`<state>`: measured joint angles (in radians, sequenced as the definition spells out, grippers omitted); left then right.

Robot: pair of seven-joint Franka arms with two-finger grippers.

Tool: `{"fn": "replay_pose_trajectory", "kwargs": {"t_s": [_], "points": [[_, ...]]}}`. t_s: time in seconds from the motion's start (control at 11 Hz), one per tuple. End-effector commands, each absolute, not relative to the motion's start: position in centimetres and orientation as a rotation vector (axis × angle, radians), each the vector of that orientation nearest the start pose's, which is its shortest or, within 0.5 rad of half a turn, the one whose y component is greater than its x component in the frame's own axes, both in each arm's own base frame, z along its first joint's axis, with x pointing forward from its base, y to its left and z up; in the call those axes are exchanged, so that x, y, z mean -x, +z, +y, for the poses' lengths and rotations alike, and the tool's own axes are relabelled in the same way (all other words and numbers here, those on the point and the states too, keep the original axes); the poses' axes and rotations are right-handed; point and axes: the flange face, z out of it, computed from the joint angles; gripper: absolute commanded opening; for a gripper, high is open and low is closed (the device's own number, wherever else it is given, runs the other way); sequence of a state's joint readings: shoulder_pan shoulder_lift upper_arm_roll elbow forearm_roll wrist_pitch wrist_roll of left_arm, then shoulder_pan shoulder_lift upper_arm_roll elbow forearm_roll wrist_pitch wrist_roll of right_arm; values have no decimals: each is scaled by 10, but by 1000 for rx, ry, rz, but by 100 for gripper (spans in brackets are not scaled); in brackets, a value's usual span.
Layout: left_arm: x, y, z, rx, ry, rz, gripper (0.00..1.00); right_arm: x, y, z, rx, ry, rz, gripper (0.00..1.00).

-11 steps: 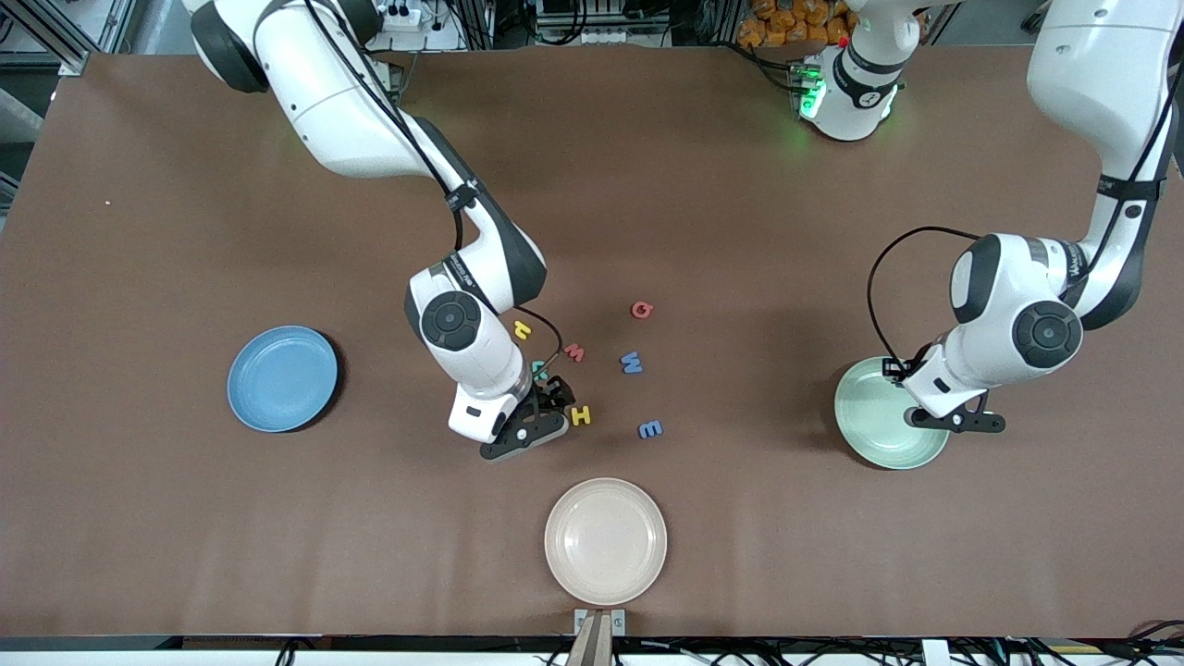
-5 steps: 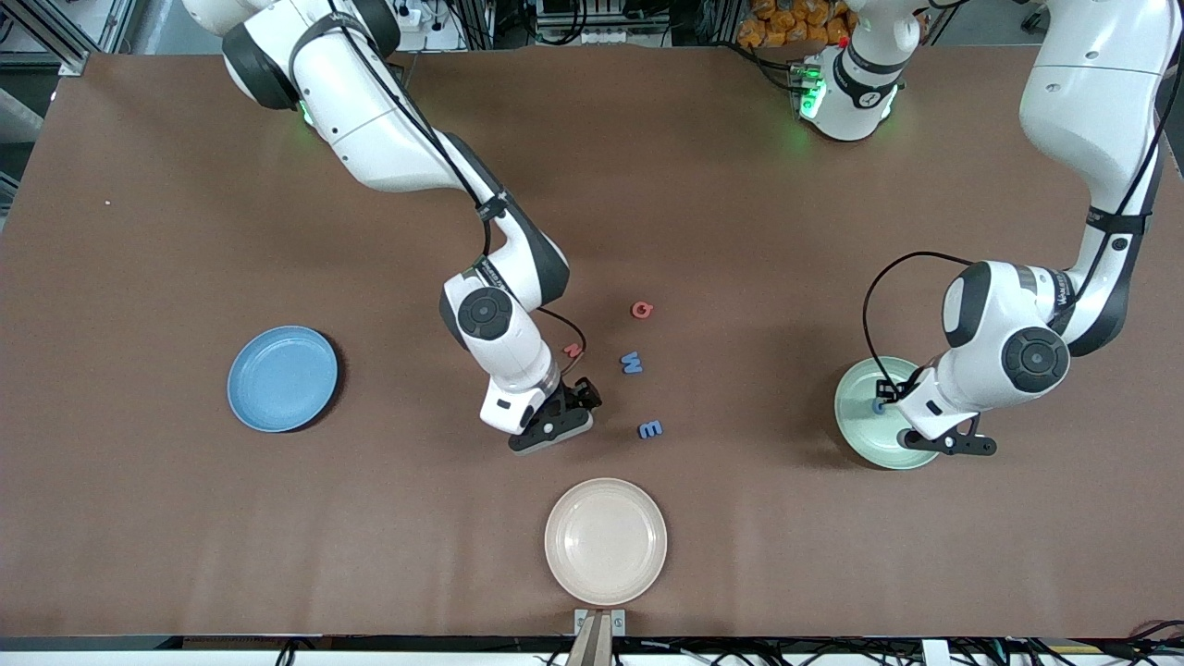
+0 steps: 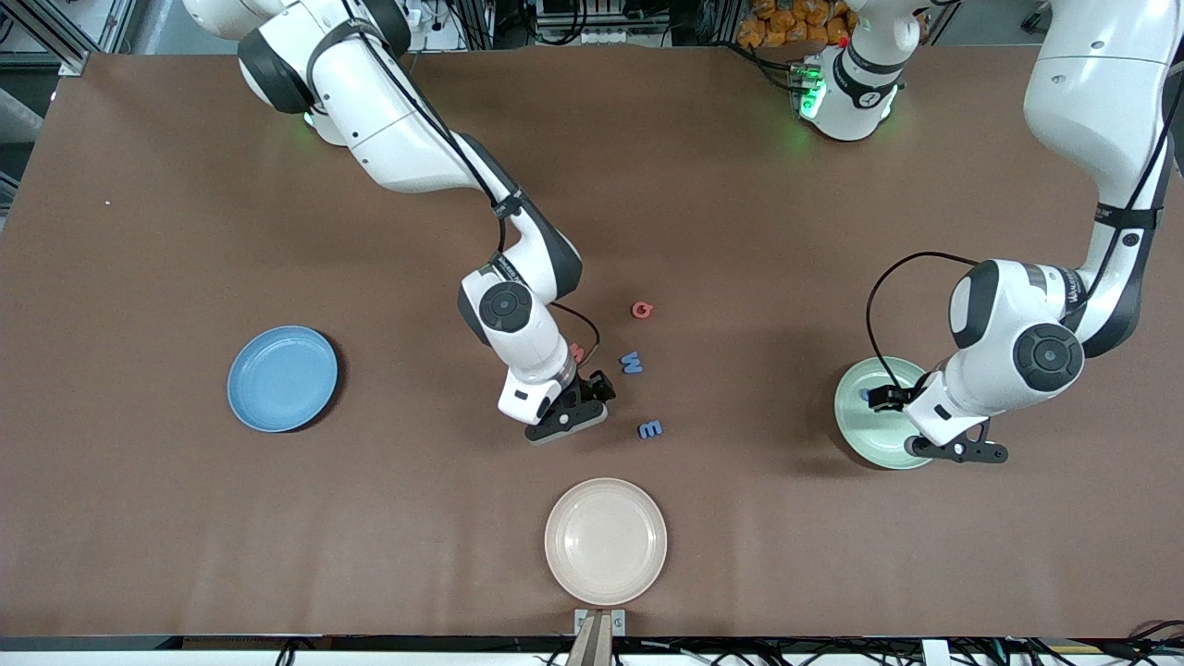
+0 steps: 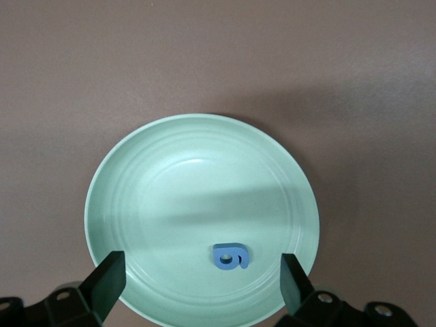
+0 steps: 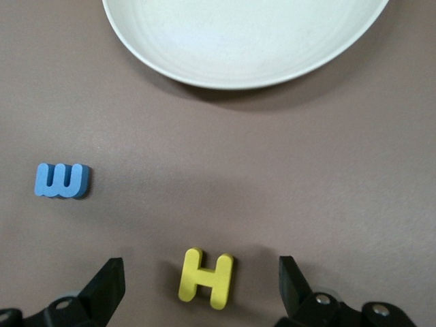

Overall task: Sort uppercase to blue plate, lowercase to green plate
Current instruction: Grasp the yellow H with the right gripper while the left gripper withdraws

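Nearest the front camera: we see a cream-white plate (image 3: 605,540) on the brown table (image 3: 185,518), well apart from both claws; its rim also shows in the right wrist view (image 5: 245,41).
Right gripper (image 3: 566,416): we find its fingers spread wide and gripping nothing, hanging low over the table.
Yellow H (image 5: 205,278): we see it lying flat on the table between the right gripper's open fingers (image 5: 105,286); the front view hides it under that gripper.
Blue m (image 3: 650,429): it lies near the right gripper, toward the left arm's end of the table; the right wrist view shows it too (image 5: 62,180).
Left gripper (image 3: 957,450): we see its fingers wide apart and gripping nothing, over the green plate's edge.
Green plate (image 3: 865,421): we see it directly under the left gripper.
Blue g (image 4: 230,256): it lies flat in the green plate, between the left gripper's open fingers (image 4: 107,281) and below them.
Blue plate (image 3: 282,378): it sits well apart from the right gripper, toward the right arm's end.
Blue W (image 3: 632,362): near the right gripper, farther from the front camera than the blue m.
Red m (image 3: 578,352): it peeks out beside the right arm's wrist.
Red-pink round letter (image 3: 642,310): farthest of the letters we can see.
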<state>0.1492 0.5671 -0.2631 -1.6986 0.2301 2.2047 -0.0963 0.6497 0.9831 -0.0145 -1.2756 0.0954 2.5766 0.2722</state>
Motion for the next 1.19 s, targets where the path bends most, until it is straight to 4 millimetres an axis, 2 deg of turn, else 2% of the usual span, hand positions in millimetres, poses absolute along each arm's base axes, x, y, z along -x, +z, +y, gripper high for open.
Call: {"fn": "replay_pose_trajectory", "kwargs": {"t_s": [0.0,0.18,0.37,0.82,1.1], "points": [[-663,289,-62,3075,56,209,100,-625,183,464,2903,-401,-396,100],[-661,297,-73,3082,54,232,100,-621,177,464,2913,-387,-410,100],[-655,309,-102,3091,68,276,100,-619,172,463,2932,-391,-447,100],[-648,335,-144,3106,46,363,100,-614,166,467,2953,-403,-483,100],[-645,358,-158,3107,8,397,100,-612,166,470,2971,-415,-505,100]]}}
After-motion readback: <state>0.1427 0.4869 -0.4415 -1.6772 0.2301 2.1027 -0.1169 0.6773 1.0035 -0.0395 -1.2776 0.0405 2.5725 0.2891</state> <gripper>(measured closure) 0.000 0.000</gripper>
